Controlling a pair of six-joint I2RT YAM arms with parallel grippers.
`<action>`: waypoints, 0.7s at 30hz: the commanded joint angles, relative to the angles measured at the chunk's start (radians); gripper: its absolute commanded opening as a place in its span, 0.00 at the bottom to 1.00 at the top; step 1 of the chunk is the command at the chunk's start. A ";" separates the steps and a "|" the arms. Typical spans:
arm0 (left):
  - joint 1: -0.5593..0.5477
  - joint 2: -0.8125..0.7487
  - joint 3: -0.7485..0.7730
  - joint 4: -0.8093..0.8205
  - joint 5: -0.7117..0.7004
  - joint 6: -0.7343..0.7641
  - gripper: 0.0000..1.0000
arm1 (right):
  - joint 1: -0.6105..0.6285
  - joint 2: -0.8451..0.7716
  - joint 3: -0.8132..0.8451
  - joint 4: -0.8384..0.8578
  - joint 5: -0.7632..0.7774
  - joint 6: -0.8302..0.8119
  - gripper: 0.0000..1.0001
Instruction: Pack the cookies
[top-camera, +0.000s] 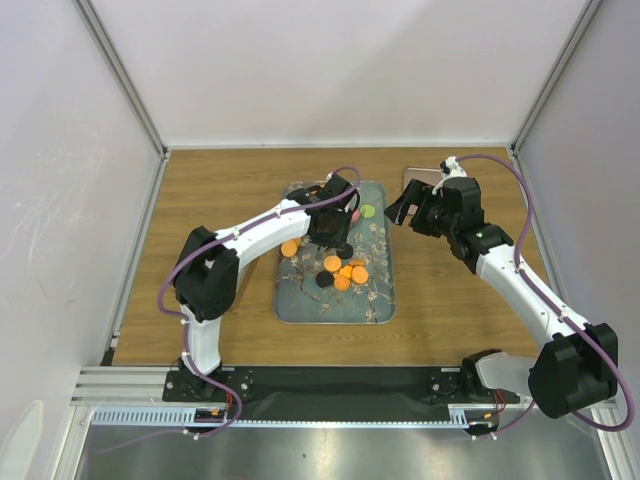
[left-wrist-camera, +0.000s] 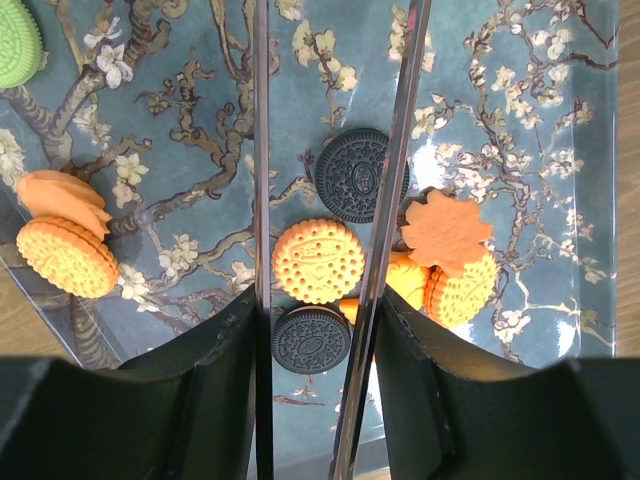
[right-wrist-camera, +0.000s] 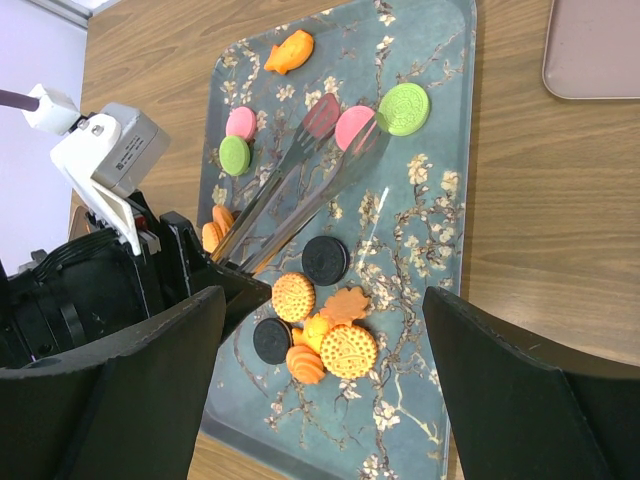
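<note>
The cookies lie on the floral tray (top-camera: 380, 300). An orange cluster (top-camera: 345, 272) sits mid-tray beside a black cookie (top-camera: 325, 281). My left gripper (left-wrist-camera: 318, 320) is shut on metal tongs (left-wrist-camera: 262, 150), whose two blades run out over a black cookie (left-wrist-camera: 312, 340) and a round orange cookie (left-wrist-camera: 318, 262). In the right wrist view the tongs (right-wrist-camera: 300, 185) end at a pink cookie (right-wrist-camera: 353, 127) next to a green one (right-wrist-camera: 404, 108); I cannot tell whether they pinch it. My right gripper (right-wrist-camera: 322, 300) hangs open above the tray's right side, holding nothing.
A pinkish flat container (right-wrist-camera: 595, 50) rests on the wooden table beyond the tray's far right corner. More cookies lie at the tray's far end: pink (right-wrist-camera: 241, 123), green (right-wrist-camera: 234, 155) and an orange fish-shaped piece (right-wrist-camera: 289, 52). White walls enclose the table.
</note>
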 joint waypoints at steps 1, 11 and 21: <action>0.002 0.000 0.043 0.002 -0.007 0.022 0.49 | 0.002 -0.014 0.013 0.022 0.010 -0.018 0.87; 0.002 0.006 0.042 0.001 -0.022 0.022 0.47 | 0.004 -0.011 0.013 0.020 0.007 -0.020 0.88; 0.008 -0.026 0.045 -0.017 -0.039 0.031 0.40 | 0.002 -0.013 0.013 0.022 0.005 -0.020 0.87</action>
